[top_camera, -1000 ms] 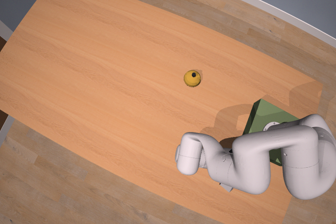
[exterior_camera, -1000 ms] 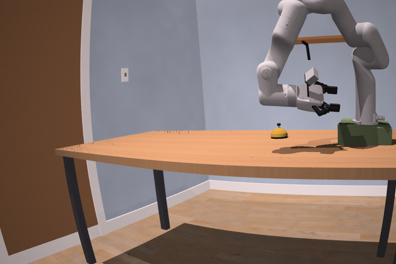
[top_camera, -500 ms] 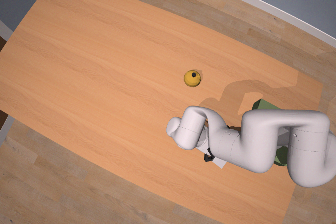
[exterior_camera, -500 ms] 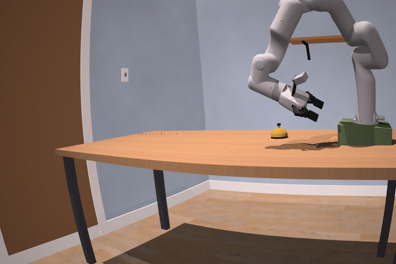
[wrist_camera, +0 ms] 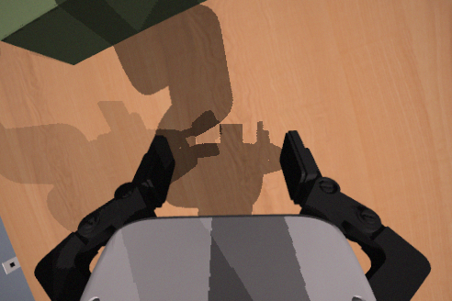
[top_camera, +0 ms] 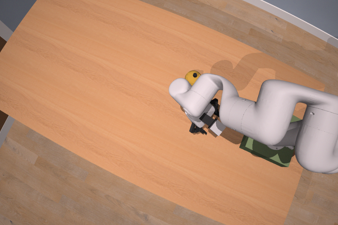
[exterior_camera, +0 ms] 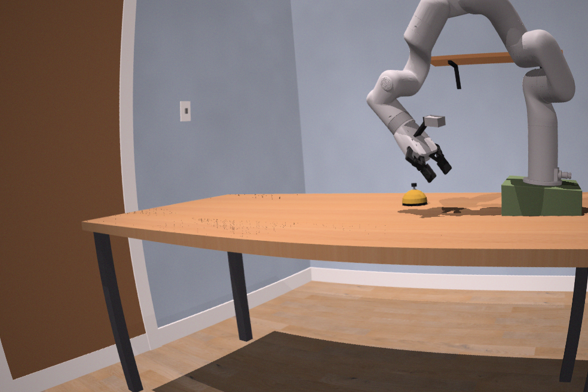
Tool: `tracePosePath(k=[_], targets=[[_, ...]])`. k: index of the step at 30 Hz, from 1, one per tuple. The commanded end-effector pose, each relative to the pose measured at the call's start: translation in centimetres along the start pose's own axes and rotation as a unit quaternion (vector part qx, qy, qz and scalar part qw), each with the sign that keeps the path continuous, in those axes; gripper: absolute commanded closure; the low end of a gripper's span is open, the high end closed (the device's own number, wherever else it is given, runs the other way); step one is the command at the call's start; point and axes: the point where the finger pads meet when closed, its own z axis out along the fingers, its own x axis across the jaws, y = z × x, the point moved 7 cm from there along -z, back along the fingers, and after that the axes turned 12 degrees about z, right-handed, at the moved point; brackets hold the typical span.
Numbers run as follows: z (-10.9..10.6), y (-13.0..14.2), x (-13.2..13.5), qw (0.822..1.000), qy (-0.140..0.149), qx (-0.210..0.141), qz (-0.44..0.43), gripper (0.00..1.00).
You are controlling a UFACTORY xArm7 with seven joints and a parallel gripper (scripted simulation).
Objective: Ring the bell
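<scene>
"What does the top view give you?"

"The bell, yellow and domed, stands on the wooden table. The arm reaches in from the right and hides part of its near edge. The black button shows on top."

"And the gripper?"

"On the near side of the bell, well apart from it, with a grey box mounted beside it. The green base block sits farther right."

"Now the exterior view."

"The bell stands upright, left of the base block. The gripper hangs in the air, higher and a bit to the right, tilted so its fingers point down and right. The button sits on a short stem; I can't tell exactly how high it stands. Behind the arm there's a wooden shelf on the wall."

"Wrist view: are the fingers together?"

"No, spread wide, one left and one right, gripping nothing. Tabletop and dark shadows show between them. The base block fills the upper left corner, and a pale wall plate shows at the lower left."
</scene>
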Motion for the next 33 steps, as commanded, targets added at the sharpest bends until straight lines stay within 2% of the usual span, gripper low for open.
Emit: tracePosePath(k=[1,6,7,8,9,11,12,17,18,21,22,31,32,33], targets=[[-2.2,3.1,-1.6,0.997,0.048,-0.055,-0.018,0.0],[-4.3,5.6,-3.7,0.991,0.078,-0.107,-0.028,0.0],[-4.3,5.6,-3.7,0.991,0.078,-0.107,-0.028,0.0],[-5.3,6.7,-4.8,0.986,0.091,-0.133,-0.031,0.0],[-5.8,7.2,-5.4,0.984,0.095,-0.144,-0.032,0.0],[-5.8,7.2,-5.4,0.984,0.095,-0.144,-0.032,0.0],[-7.0,8.5,-7.0,0.978,0.108,-0.177,-0.036,0.0],[-7.1,8.6,-7.0,0.977,0.108,-0.179,-0.036,0.0],[-8.3,9.7,-8.6,0.97,0.118,-0.209,-0.038,0.0],[-8.3,9.7,-8.6,0.97,0.118,-0.209,-0.038,0.0],[-9.2,10.6,-10.1,0.963,0.124,-0.235,-0.038,0.0],[-9.2,10.6,-10.1,0.963,0.124,-0.235,-0.038,0.0],[-10.0,11.3,-11.3,0.957,0.128,-0.257,-0.039,0.0],[-10.0,11.3,-11.3,0.957,0.128,-0.257,-0.039,0.0]])
